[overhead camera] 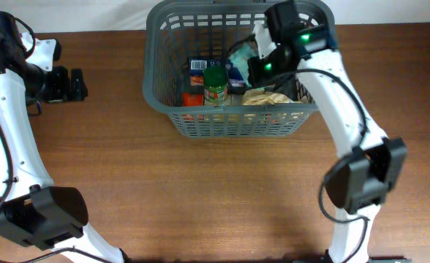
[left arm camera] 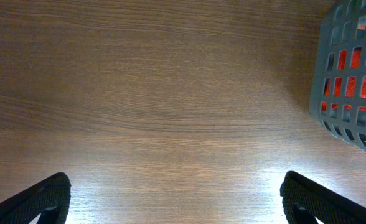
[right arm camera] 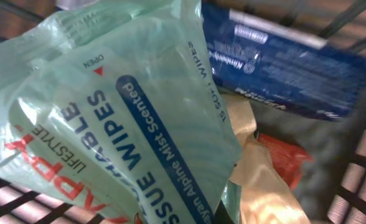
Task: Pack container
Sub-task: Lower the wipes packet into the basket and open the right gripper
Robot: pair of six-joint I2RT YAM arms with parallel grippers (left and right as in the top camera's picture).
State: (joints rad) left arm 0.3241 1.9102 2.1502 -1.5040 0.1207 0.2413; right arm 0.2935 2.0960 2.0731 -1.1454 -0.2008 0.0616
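Note:
The dark grey slotted container (overhead camera: 159,93) stands at the back middle of the table, and its corner shows in the left wrist view (left arm camera: 351,93). My right gripper (overhead camera: 259,64) is down inside it. A pale green pack of tissue wipes (right arm camera: 127,118) fills the right wrist view, held above the other groceries and hiding the fingers. The pack also shows in the overhead view (overhead camera: 242,55). My left gripper (overhead camera: 72,84) is open and empty over bare wood at the far left, with both fingertips wide apart (left arm camera: 177,199).
Inside the container lie a green-lidded jar (overhead camera: 215,84), a blue box (overhead camera: 197,67), a red item (overhead camera: 193,98) and a tan bag (overhead camera: 270,96). The right wrist view shows a blue pack (right arm camera: 282,68), the tan bag (right arm camera: 264,180) and the lattice base (right arm camera: 357,180).

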